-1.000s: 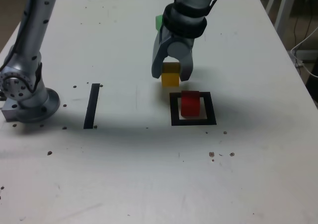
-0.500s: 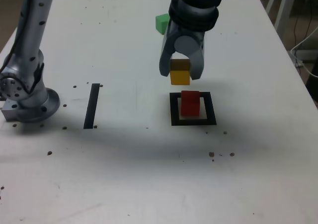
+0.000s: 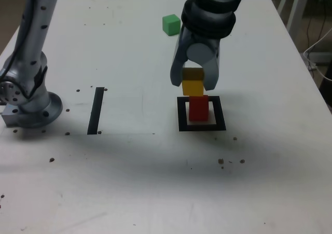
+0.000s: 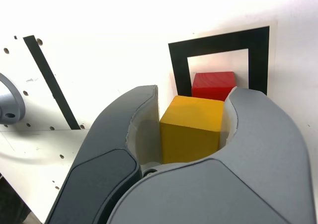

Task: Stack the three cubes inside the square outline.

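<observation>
Two opposite flat faces of the yellow cube [image 3: 193, 87], probably light and rigid (wood, perhaps), are pinched by the gripper [image 3: 194, 82] near the red cube [image 3: 198, 109] inside the square outline [image 3: 220, 114], offering the best hold.

Shows a white table [image 3: 119, 182] scattered with small dark holes [image 3: 52, 160], and bears a straight black tape strip [image 3: 96, 111] lying flat in the exterior view's left half. Has a thin seam [image 3: 127, 134] running from near the strip's lower end. Beyond the table's edge at the exterior view's right, shows pale upright bars [image 3: 299, 11] and a looping white cable [image 3: 306, 52] against a dark background.
</observation>
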Controlling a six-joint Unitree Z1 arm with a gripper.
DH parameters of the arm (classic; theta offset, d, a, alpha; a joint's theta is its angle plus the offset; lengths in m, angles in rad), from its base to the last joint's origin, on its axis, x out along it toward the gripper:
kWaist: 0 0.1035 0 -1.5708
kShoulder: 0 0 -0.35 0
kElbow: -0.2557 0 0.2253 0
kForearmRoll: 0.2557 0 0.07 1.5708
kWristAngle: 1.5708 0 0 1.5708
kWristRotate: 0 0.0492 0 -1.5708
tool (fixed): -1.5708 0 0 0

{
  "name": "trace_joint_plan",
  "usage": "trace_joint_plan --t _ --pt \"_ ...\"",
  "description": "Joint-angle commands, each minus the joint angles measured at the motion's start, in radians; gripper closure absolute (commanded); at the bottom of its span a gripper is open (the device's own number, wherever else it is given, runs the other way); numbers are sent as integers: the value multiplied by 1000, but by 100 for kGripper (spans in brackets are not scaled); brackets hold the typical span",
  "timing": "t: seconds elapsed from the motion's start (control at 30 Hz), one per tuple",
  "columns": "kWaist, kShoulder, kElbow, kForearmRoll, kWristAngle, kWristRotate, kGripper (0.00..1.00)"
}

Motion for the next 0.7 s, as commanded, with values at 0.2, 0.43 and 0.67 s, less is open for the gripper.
trace_joint_plan --t 0.2,0.43,0.67 --pt "-9 35 -27 4 -8 -2 70" --pt "-9 54 -30 2 -12 -2 70" --pt "-9 69 -27 -3 -17 -2 70"
